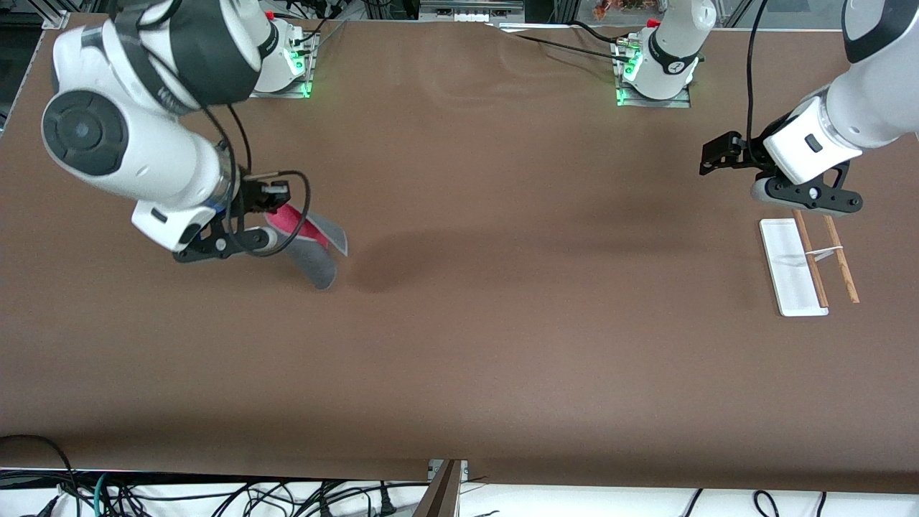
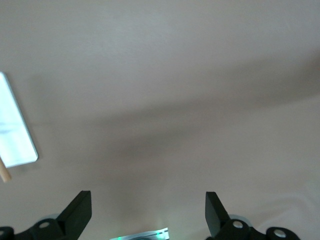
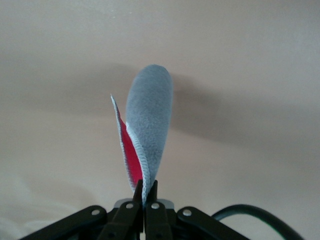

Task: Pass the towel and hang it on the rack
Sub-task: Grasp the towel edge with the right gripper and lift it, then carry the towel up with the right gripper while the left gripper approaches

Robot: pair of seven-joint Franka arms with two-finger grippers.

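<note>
My right gripper [image 1: 276, 231] is shut on the towel [image 1: 316, 248] and holds it in the air over the right arm's end of the table. The towel hangs folded, grey face outward, pink-red face inside. In the right wrist view the towel [image 3: 147, 130] stands pinched between the shut fingers [image 3: 145, 192]. The rack [image 1: 811, 262], two thin wooden rods beside a white base plate, lies at the left arm's end of the table. My left gripper [image 1: 718, 159] is open and empty, in the air just beside the rack. The left wrist view shows the base plate's end [image 2: 15, 130].
The brown table [image 1: 502, 323] spreads between the two arms. The arm bases with green lights stand along the table's edge farthest from the front camera [image 1: 653, 79]. Cables hang below the table's near edge.
</note>
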